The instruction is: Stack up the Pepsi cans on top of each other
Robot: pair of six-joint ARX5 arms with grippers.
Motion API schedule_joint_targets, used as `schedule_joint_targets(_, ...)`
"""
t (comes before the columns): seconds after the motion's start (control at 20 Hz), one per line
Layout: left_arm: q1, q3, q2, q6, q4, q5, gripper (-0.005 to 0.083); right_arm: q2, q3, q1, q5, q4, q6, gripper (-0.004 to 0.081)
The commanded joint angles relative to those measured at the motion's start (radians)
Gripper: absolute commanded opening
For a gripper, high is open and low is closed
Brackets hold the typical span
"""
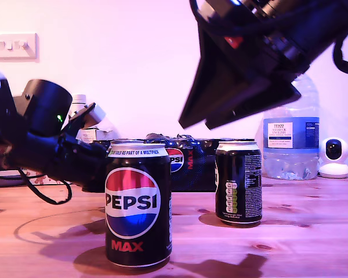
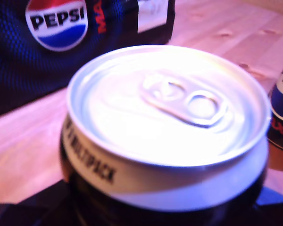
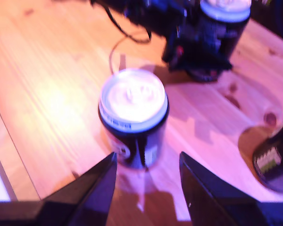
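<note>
My first gripper (image 1: 113,159) grips a Pepsi can (image 2: 167,132) low at the exterior view's left.
My second gripper (image 3: 146,181) hangs high, jaws apart, above another can (image 3: 133,120).

A wooden tabletop (image 1: 301,243) with dark knots is seen across the scene. At its back, against the pale wall (image 1: 133,63), a dark shrink-wrapped multipack (image 1: 191,162) bearing a Pepsi logo is laid. Toward the exterior view's right, a large clear water bottle (image 1: 291,139) with a blue label is stood, and a small white camera (image 1: 334,157) is placed just beside it. A white switch plate (image 1: 14,46) is mounted on the wall at the exterior view's upper left.
</note>
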Motion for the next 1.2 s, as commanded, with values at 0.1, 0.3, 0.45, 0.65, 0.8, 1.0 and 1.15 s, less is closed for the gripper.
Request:
schedule_joint_targets(0.1, -0.003, -0.004, -0.116, 0.016, -0.047, 0.01, 0.0409, -0.008, 0.01, 0.002, 0.018, 0.005, 0.0, 0.037)
schedule_joint_targets(0.3, -0.003, -0.004, -0.192, 0.03, -0.101, 0.01, 0.0409, -0.008, 0.009, 0.002, 0.018, 0.001, -0.005, 0.0369)
schedule_joint_targets(0.45, -0.004, -0.004, -0.24, 0.03, -0.14, 0.01, 0.0409, -0.018, 0.006, 0.002, 0.08, -0.005, -0.002, 0.0369)
schedule_joint_targets(0.65, -0.02, -0.004, -0.299, 0.031, -0.201, 0.03, 0.0409, -0.095, -0.034, 0.002, 0.122, -0.002, 0.001, 0.0369)
schedule_joint_targets(0.8, -0.037, -0.004, -0.344, 0.031, -0.229, 0.048, 0.0409, -0.192, -0.106, 0.002, 0.134, 0.008, 0.005, 0.0369)
schedule_joint_targets(1.0, -0.055, -0.004, -0.397, 0.031, -0.289, 0.06, 0.0409, -0.339, -0.21, -0.024, 0.176, 0.013, 0.034, 0.0368)
schedule_joint_targets(1.15, -0.069, -0.004, -0.434, 0.03, -0.332, 0.081, 0.0409, -0.437, -0.274, -0.102, 0.175, 0.033, 0.034, 0.0367)
